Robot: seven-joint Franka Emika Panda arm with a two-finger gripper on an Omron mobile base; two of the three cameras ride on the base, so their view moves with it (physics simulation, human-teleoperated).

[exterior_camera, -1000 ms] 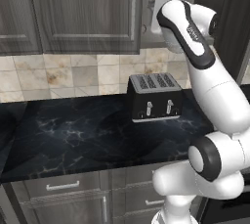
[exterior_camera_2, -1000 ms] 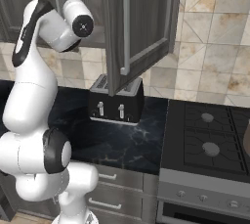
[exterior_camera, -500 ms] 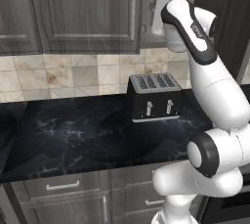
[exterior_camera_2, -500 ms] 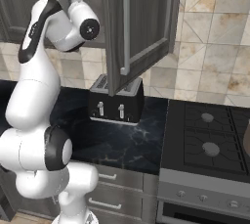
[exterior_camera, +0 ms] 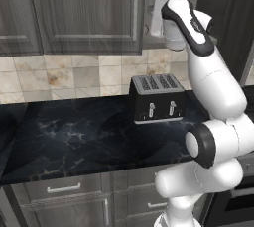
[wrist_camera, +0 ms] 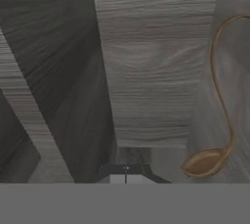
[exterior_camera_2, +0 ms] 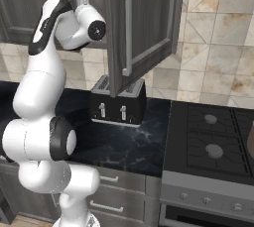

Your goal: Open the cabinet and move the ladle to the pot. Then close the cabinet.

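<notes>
In the left base view, at eleven o'clock, the left door of the cabinet is shut above the black marble table. Toward the centre the toaster stands on that table, and at one o'clock the arm reaches up with its hand at the mouth of the open right half. In the right base view the right door is swung wide toward the camera, its silver handle facing out, above the toaster. At three to four o'clock lies the stove.

In the hand view, pale grey wood of the cabinet's inside spreads from twelve o'clock down the middle. The ladle lies at three to four o'clock inside the cabinet, its brown bowl low and its thin handle curving up. The pincer sits at six o'clock, tips pressed together, pinching nothing and well apart from the ladle.

By my reading, the opening is done. Fetching the ladle, carrying it to the pot and closing the door all remain.
</notes>
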